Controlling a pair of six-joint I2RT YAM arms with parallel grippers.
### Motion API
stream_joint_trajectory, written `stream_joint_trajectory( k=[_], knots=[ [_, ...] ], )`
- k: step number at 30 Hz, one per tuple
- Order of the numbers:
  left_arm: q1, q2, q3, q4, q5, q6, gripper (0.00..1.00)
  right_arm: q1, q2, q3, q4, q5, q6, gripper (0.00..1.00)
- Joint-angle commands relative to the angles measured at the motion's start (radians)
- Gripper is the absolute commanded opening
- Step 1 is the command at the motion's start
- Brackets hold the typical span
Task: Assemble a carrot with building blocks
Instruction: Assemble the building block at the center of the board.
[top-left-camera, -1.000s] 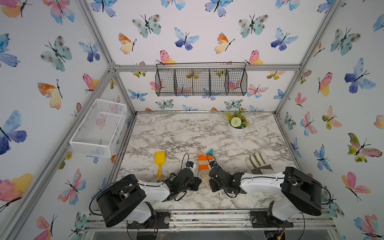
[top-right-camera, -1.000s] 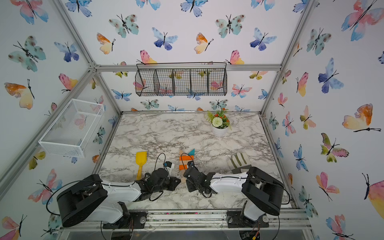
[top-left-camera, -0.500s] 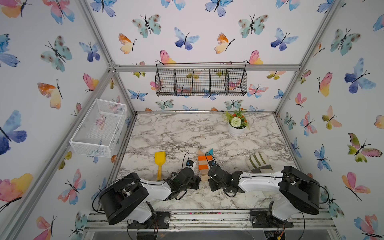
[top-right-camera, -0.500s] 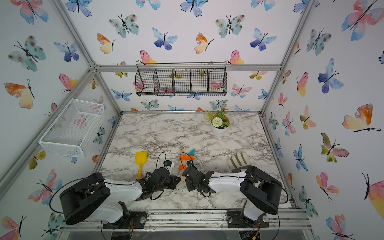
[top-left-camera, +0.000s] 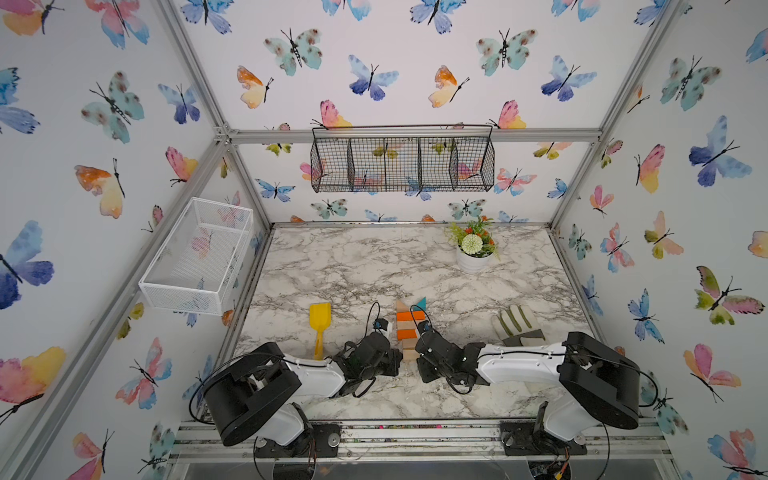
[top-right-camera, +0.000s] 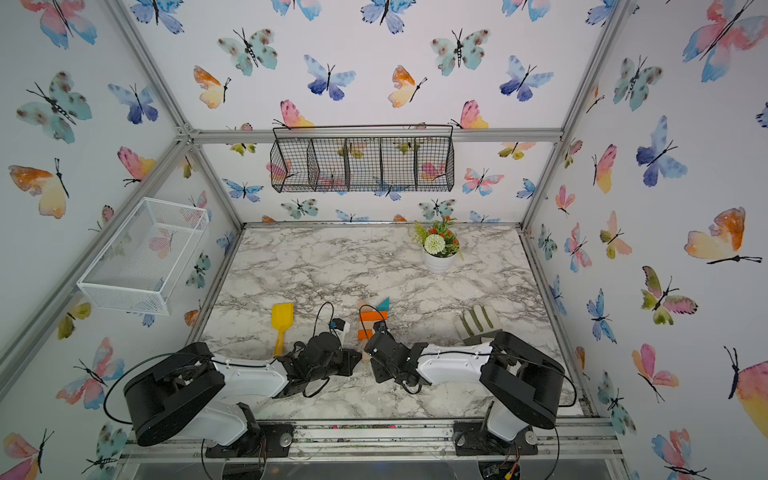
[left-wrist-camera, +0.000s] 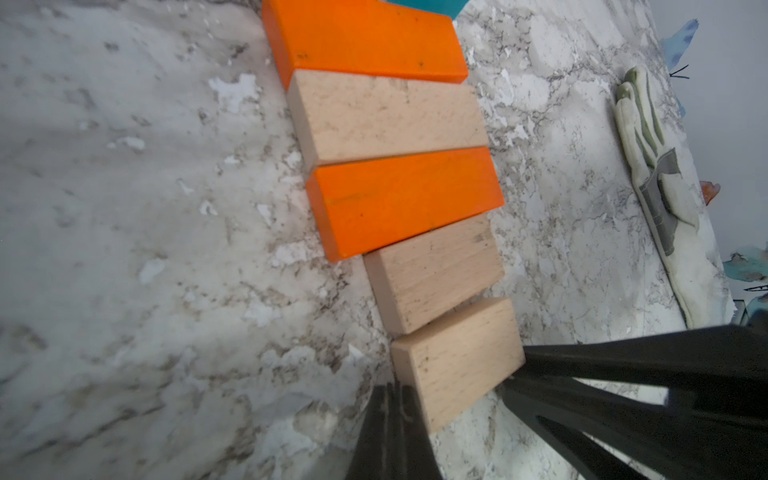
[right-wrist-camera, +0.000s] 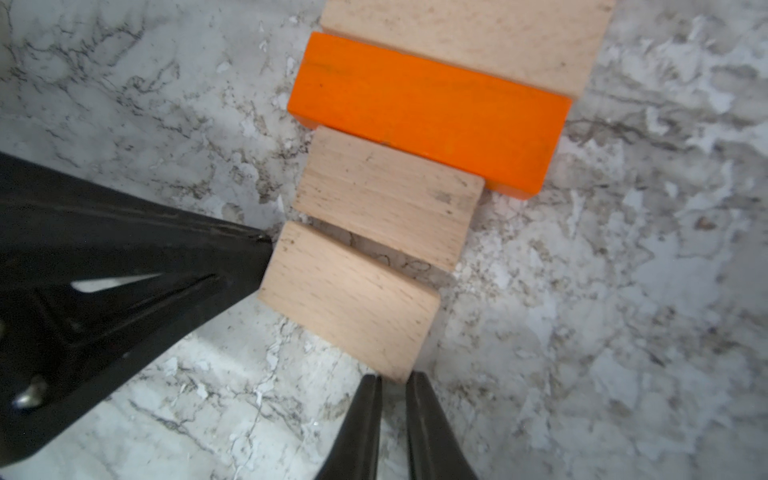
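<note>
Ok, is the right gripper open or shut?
Shut: the right gripper has its jaws nearly together at a corner of the end wood block, holding nothing.

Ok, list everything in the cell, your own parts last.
orange bars: 2, orange, flat figure, near-centre table
plain wood bar: 1, tan, between the orange bars
small wood blocks: 2, tan, figure's near end
tan triangle: 1, tan, figure's far end
teal triangle: 1, teal, beside the tan triangle
toy shovel: 1, yellow, left of the figure
glove: 1, white and green, table's right side
potted plant: 1, white pot, far right
wire basket: 1, black, rear wall
mesh basket: 1, white, left wall
table: 1, marble-patterned
left hand: 1, black, shut, at nearest block's left end
right hand: 1, black, shut, at its right end
</note>
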Motion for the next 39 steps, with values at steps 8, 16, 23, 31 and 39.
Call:
stream_joint_trajectory(
  k=[8,16,23,31,39],
  knots=[
    [-0.001,-0.009,0.006,-0.007,0.009,0.015,0.05,0.004,0.001,0.017,-0.006,0.022,-0.021,0.17],
    [0.0,-0.01,0.002,-0.007,0.004,0.018,0.05,0.004,0.01,0.03,-0.006,0.033,-0.026,0.17],
    [0.008,-0.018,-0.005,-0.01,0.001,0.02,0.05,0.004,0.015,0.041,-0.008,0.046,-0.037,0.16],
    [0.012,-0.016,0.0,-0.015,0.001,0.024,0.05,0.003,0.018,0.045,-0.017,0.037,-0.032,0.16],
    [0.015,-0.01,0.001,-0.008,0.006,0.025,0.05,0.004,0.007,0.039,-0.027,0.051,-0.029,0.16]
  ],
)
